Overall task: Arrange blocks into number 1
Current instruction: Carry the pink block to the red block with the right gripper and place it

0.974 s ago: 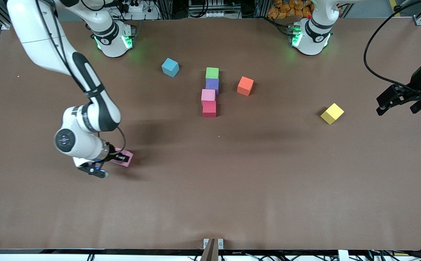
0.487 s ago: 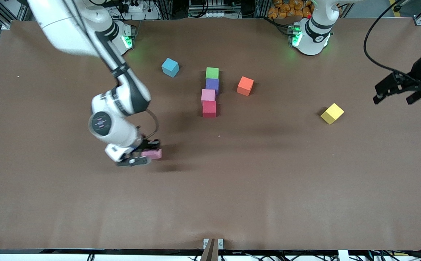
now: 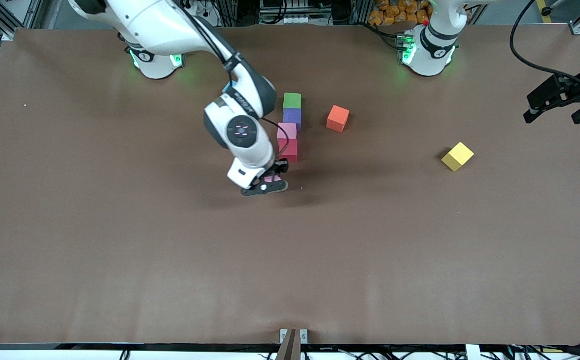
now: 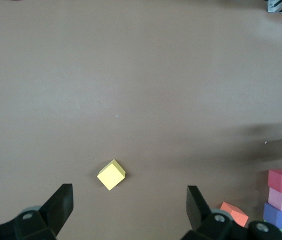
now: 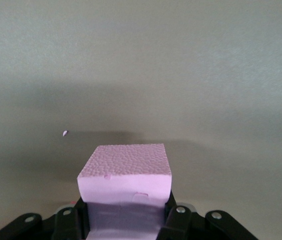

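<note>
Holding a light pink block [image 5: 125, 172] between its fingers [image 5: 174, 220], the right gripper [image 3: 270, 181] hangs over the brown table [image 3: 120, 260] just on the front-camera side of the red block [image 3: 289, 150] — in the front view only a sliver of the held block [image 3: 272, 178] shows under the wrist. In the right wrist view the block sits squarely in the grip, its textured top face up and the fingers pressed against its two sides. A short column of blocks lies on the table: the green block [image 3: 292, 100] farthest from the front camera, then the purple block [image 3: 293, 117], a second pink block [image 3: 287, 131] and the red one nearest, each touching the next, with the pink one set slightly toward the right arm's end. An orange block [image 3: 338, 118] lies beside the column toward the left arm's end, and a yellow block [image 3: 457, 156] lies well apart, farther that way. The left gripper [image 3: 560, 102] waits in the air at the left arm's end of the table, its fingers [image 4: 61, 202] spread wide with nothing between them.
</note>
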Action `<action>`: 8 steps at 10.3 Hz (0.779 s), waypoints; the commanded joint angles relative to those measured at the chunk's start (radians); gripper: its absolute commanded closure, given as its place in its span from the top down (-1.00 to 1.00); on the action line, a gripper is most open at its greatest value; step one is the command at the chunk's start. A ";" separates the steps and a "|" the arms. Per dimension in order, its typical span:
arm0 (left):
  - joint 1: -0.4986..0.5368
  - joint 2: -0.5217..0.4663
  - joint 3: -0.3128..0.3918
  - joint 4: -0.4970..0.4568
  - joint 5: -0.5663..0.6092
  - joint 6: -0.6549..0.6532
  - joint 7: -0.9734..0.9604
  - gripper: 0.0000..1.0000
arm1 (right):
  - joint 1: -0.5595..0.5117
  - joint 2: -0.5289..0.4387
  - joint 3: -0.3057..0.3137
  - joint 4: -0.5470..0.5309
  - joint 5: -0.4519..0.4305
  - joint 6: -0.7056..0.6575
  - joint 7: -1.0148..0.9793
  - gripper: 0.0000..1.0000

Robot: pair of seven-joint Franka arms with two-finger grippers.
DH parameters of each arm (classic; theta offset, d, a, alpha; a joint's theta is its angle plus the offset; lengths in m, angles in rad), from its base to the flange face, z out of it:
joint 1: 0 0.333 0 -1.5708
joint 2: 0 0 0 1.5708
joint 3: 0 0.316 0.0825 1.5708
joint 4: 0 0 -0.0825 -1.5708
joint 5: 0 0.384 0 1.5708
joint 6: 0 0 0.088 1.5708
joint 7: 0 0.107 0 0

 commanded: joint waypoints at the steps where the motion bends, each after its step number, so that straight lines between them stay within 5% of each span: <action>1: 0.000 -0.001 0.005 0.026 -0.012 -0.037 0.028 1.00 | 0.028 0.085 -0.009 0.092 -0.032 -0.027 0.036 -1.00; 8: 0.003 0.003 0.008 0.026 -0.012 -0.038 0.033 1.00 | 0.083 0.129 -0.018 0.104 -0.017 0.015 0.121 -1.00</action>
